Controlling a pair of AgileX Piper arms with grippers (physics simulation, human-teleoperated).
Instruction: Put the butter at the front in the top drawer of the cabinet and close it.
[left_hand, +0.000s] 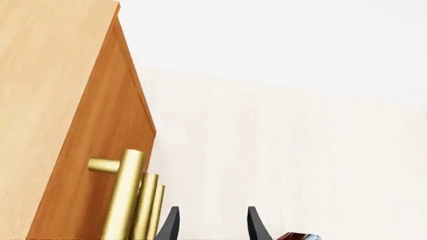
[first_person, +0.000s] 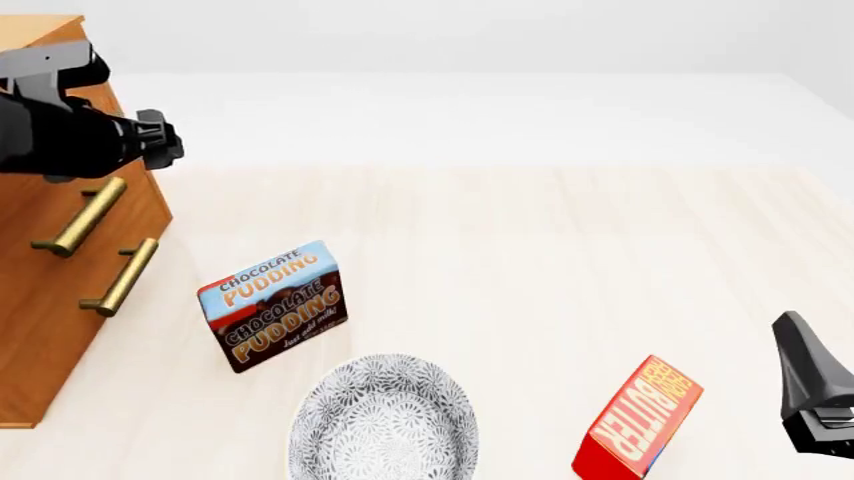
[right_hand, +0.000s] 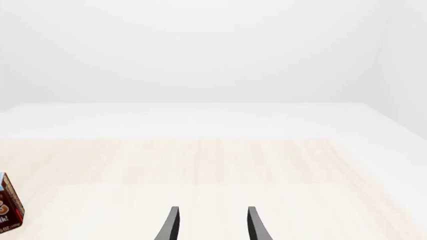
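Observation:
A red butter carton (first_person: 638, 420) with an orange "BUTTER" face stands tilted near the table's front edge. No second butter carton is in view. The honey-brown cabinet (first_person: 54, 330) stands at the left. Its top drawer (first_person: 34, 200) and the lower one appear shut. My left arm (first_person: 80, 140) hovers by the cabinet's upper front. My left gripper (left_hand: 213, 227) is open and empty, just beside the brass handles (left_hand: 127, 195), not around them. My right gripper (right_hand: 212, 225) is open and empty. In the front view it (first_person: 814, 395) sits at the right edge, right of the butter.
A brown-and-blue Chocolate Pudding box (first_person: 274, 305) stands between the cabinet and the table's middle. A patterned grey plate (first_person: 384, 420) lies in front of it, left of the butter. The pudding box edge (right_hand: 10, 205) shows in the right wrist view.

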